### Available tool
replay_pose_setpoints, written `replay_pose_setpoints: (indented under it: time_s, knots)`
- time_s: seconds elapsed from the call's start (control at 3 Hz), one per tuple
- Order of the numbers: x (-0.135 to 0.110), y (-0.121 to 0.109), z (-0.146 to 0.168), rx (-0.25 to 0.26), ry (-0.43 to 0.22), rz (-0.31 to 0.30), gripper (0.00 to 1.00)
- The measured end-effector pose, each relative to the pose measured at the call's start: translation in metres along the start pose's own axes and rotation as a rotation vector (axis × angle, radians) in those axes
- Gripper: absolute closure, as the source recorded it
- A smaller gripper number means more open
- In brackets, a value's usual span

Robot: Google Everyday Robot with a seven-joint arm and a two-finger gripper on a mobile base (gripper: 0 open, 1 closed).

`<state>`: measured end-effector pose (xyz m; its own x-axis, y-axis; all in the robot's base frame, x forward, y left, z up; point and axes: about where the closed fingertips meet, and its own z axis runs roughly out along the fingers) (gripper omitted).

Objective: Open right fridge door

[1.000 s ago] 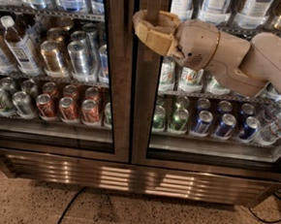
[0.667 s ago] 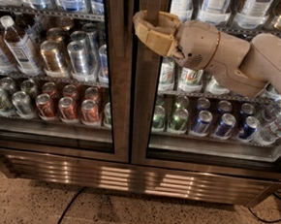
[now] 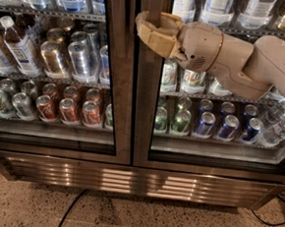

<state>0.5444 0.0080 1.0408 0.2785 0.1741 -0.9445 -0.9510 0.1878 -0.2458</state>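
Note:
The right fridge door (image 3: pixel 145 115) is a tall glass door with a dark brushed-metal frame. It sits flush with its twin and looks closed. Green-and-white cans (image 3: pixel 192 81) and blue cans (image 3: pixel 227 126) show behind its glass. My gripper (image 3: pixel 150 31) is tan and sits at the upper left edge of this door's frame, right by the seam between the two doors. My white arm (image 3: pixel 245 64) reaches in from the right across the glass and hides part of the upper shelves.
The left fridge door (image 3: pixel 113 83) shows red and copper cans and white-capped bottles. A metal vent grille (image 3: pixel 127 181) runs under both doors. A black cable (image 3: pixel 70 211) lies on the speckled floor, and another (image 3: pixel 277 219) is at the right corner.

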Motion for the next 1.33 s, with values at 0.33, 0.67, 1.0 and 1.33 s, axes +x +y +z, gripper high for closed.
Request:
replay_pose_setpoints:
  time_s: [0.33,0.67,1.0,1.33]
  knots:
    - [0.0007,0.0000,-0.0008,0.006,-0.002,0.001,1.00]
    - [0.0015,0.0000,-0.0018,0.013,-0.004,0.001,1.00]
    - [0.0021,0.0000,-0.0025,0.019,-0.006,0.002,1.00]
    - [0.0025,0.0000,-0.0031,0.025,-0.007,0.002,1.00]
